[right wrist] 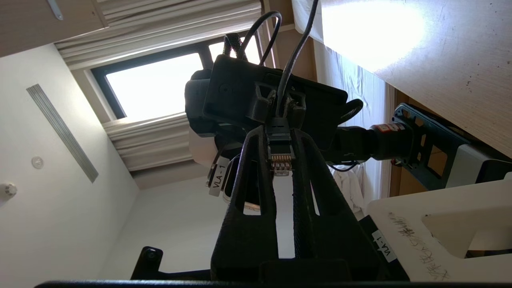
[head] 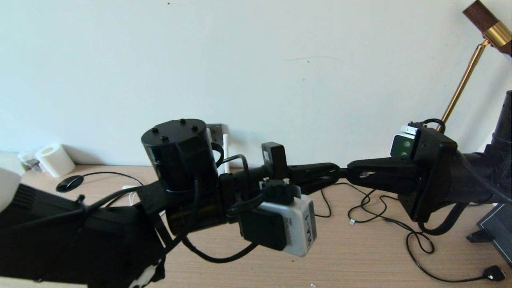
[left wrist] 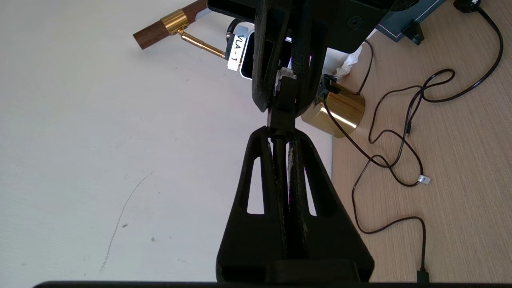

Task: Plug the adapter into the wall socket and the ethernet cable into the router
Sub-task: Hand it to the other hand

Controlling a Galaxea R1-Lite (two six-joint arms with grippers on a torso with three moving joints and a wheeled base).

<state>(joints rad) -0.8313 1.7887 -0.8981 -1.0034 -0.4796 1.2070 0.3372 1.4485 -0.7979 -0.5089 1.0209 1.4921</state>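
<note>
Both grippers meet tip to tip in mid-air above the desk. My left gripper is shut on the black ethernet cable, which runs straight between its fingers. The cable's clear-tipped connector, gold contacts showing, sits between the fingertips of my right gripper, which is shut on its black boot. The dark grey wall socket peeks out behind my left wrist, with a white stick beside it. The router body and the adapter are hidden behind the left arm.
Thin black cables loop over the wooden desk under the grippers, ending in a black mains plug. A brass lamp stands at the right by a dark frame. A toilet roll lies far left.
</note>
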